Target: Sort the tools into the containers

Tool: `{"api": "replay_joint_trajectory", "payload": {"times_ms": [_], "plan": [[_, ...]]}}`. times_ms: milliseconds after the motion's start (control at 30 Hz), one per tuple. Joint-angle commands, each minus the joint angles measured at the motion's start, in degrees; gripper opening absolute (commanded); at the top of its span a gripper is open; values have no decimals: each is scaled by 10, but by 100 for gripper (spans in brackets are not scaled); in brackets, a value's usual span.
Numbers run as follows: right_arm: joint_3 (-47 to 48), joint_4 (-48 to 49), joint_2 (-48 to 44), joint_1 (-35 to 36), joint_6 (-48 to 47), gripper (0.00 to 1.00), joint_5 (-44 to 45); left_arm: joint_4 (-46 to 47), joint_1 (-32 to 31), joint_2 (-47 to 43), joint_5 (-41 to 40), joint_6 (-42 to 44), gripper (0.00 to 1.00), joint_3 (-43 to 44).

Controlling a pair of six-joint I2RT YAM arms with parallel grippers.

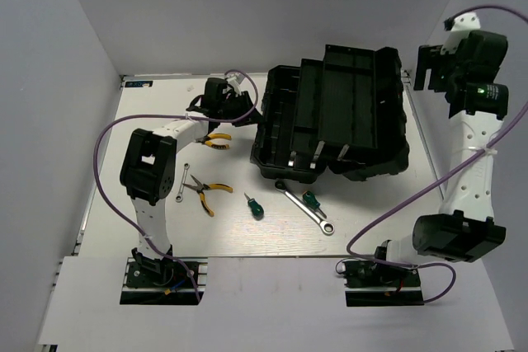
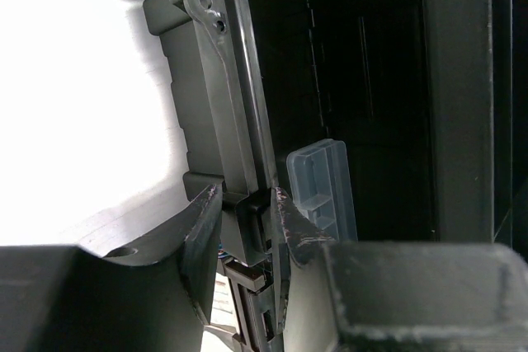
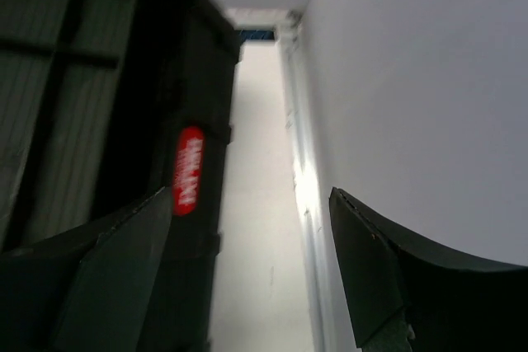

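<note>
Lying loose on the table (image 1: 247, 237), none of the six tools is sorted yet. One pliers (image 1: 217, 139) sits just beside the left arm. The second pliers (image 1: 205, 195) lies nearer the bases, with the short wrench (image 1: 185, 180) close on its left. A green screwdriver (image 1: 254, 206) lies mid-table. The long wrench (image 1: 305, 208) rests in front of the toolbox (image 1: 330, 113), with the other screwdriver (image 1: 312, 200) touching or overlapping it.

The toolbox stands open behind them. Its compartments (image 1: 346, 88) show no tool from above, though the black interior hides its corners. A few pale strips by the near wall look like fittings, not tools.

The left gripper (image 2: 247, 220) is pinched narrow on the toolbox's left rim, one finger on each side of the wall. I judge it is steadying the box so it will not slide or tip while the right arm opens the trays and lid further. A small clear plastic divided tray sits just inside that wall.

The right gripper (image 3: 247, 269) is spread wide and holds nothing. It is raised beside the toolbox's far right side, where the red label (image 3: 190, 171) shows. That probably leaves it free to open the trays and lid further from that side
</note>
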Motion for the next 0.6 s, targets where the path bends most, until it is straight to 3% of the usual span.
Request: {"api": "replay_joint_trajectory", "payload": {"times_ms": [0,200,433,567], "plan": [[-59,-9,-28,1,-4,82,-59,-41,18,13,-50,-9,34,5],[-72,-71,-59,2,36,78,-197,-42,2,18,-82,-69,27,-6],[-129,-76,-99,4,53,78,-230,-75,-26,30,-164,-108,5,9],[-156,-73,-114,3,50,78,-232,-106,-37,2,-244,-113,0,-1]]}}
